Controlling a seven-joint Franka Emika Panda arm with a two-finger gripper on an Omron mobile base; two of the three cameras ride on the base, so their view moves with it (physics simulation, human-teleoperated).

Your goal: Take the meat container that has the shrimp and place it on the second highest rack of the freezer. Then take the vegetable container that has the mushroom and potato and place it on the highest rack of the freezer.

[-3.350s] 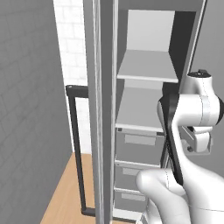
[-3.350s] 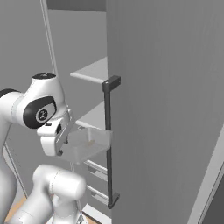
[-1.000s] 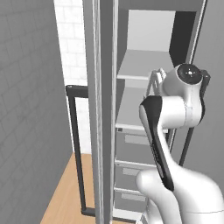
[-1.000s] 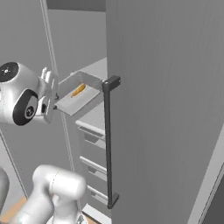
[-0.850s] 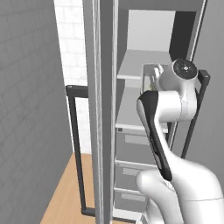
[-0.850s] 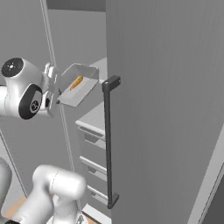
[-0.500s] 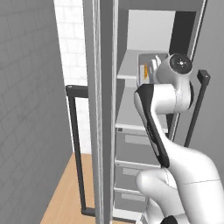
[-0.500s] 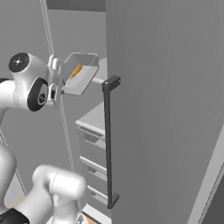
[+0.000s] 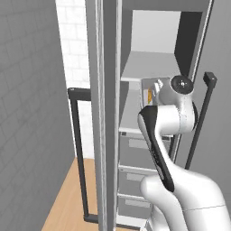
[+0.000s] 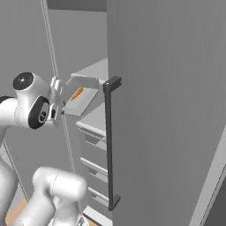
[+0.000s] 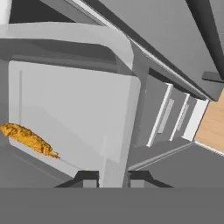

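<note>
Tool (image 11: pixel 113 176), clamped on the meat container (image 10: pixel 82 96), has lifted it higher.

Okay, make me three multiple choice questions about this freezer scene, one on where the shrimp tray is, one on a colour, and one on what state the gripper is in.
1. Where is the meat container?
A. In the air at the open freezer, on the gripper
B. Inside a closed drawer
C. On the wooden floor

2. What colour is the shrimp in the tray?
A. Green
B. Orange
C. Blue

3. What is the gripper doing?
A. Hanging wide open over nothing
B. Gripping the freezer's bar handle
C. Shut on the rim of the tray

Answers:
1 A: the right base view shows the tray tilted in front of the shelves, by the dark handle.
2 B: the hand view shows an orange curl on the grey floor of the tray.
3 C: both finger tips sit close on either side of the tray's edge.
</note>
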